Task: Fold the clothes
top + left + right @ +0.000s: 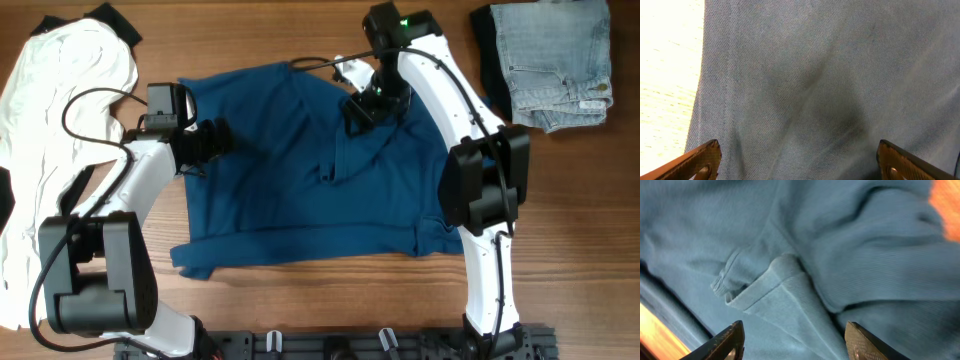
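Shirt [290, 200] sprawls mid-frame. Left gripper [216, 138] at its left edge is spread wide and right gripper [360, 108] near its top is partly open, both grasping nothing.

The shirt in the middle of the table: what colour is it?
The shirt is plain dark blue, with no pattern. The overhead view shows it best.

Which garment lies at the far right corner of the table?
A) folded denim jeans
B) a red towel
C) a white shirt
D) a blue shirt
A: the folded denim jeans lie at that corner, apart from the blue shirt spread out in the middle.
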Motion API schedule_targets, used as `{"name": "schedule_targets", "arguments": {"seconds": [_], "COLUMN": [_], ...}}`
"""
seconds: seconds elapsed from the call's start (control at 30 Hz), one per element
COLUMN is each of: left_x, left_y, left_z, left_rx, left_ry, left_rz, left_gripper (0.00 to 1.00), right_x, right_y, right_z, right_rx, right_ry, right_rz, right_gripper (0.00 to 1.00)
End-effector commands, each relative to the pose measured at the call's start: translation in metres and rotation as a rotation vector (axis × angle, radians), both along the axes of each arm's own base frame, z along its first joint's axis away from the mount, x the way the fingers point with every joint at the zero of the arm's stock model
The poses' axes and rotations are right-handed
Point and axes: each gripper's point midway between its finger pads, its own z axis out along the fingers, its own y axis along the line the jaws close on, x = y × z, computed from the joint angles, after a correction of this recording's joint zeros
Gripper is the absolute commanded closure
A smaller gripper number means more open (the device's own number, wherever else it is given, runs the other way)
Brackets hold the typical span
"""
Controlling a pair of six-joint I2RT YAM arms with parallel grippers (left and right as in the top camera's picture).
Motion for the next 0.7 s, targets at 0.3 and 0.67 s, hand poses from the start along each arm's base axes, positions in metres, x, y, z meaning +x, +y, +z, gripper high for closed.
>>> {"name": "schedule_targets", "arguments": {"seconds": [0.3,0.67], "left_x": [-0.001,-0.001], "left_y": [0.001,0.001], "left_z": [-0.005,-0.005], "left_rx": [0.015,0.015], "left_ry": [0.010,0.010], "left_rz": [-0.013,-0.013], "left_gripper": [0.01,0.01], "right_x": [-0.004,0.053], "right_y": [0.018,0.029], "right_z": [-0.047,0.012], "right_rx": [0.105,0.159], "right_ry": [-0.010,-0.177], "right_rz": [0.113,-0.111], "right_gripper": [0.73,0.96]}}
